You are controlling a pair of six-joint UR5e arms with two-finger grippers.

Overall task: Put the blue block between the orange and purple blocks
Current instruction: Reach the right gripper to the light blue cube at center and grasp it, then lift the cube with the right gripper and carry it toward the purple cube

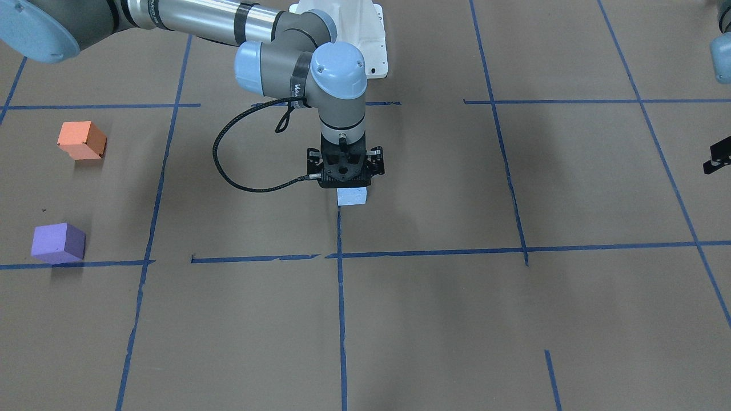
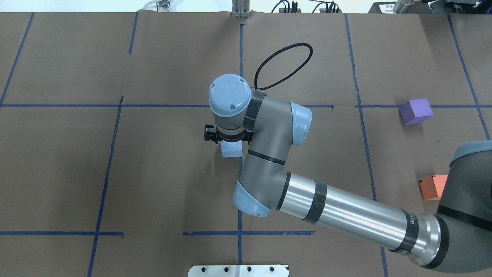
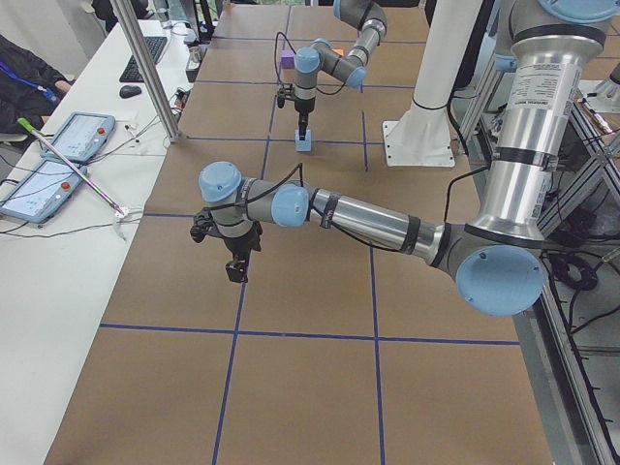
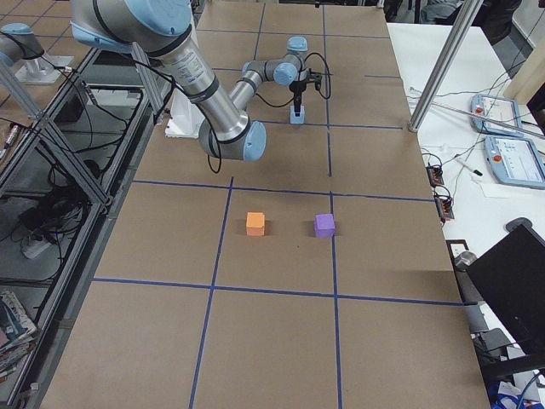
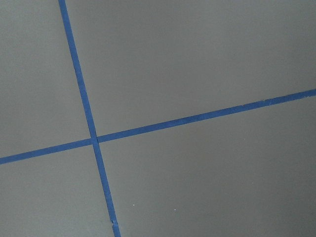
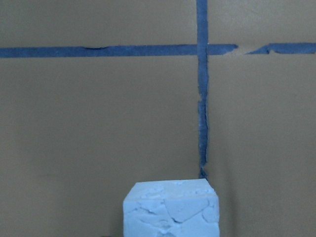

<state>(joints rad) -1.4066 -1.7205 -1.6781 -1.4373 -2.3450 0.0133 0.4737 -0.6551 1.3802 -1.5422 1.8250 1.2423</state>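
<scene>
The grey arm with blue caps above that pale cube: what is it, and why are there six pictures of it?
It is one of two robot arms at a paper-covered table marked with blue tape. Each arm ends in a two-finger gripper. Four pictures come from fixed cameras: one facing the robot, one overhead, and one at each table end. The last two come from cameras on the wrists. The right gripper stands directly over the blue block, which should go between the orange block and the purple block. It is not gripping the block. The left gripper hangs over bare paper.
</scene>
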